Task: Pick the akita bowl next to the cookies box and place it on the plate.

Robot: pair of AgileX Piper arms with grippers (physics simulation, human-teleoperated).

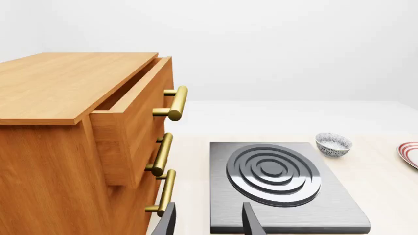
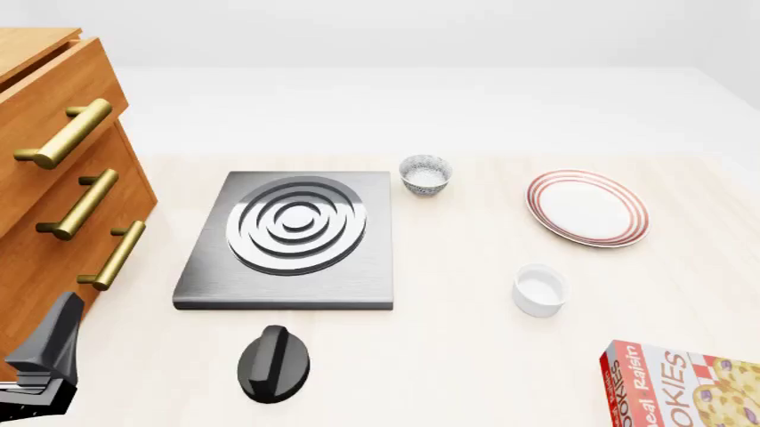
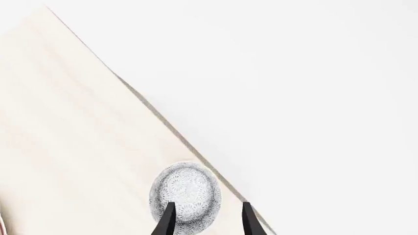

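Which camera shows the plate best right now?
Front view: the plate lies whole, red rings visible all round. Left wrist view catches only a sliver of it at the frame edge. Right wrist view shows nothing recognisable as it.

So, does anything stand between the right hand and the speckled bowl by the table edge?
Nothing visible does. In the right wrist view the bowl lies just ahead of the open hand, with only bare table around it. Its way to the plate is not shown.
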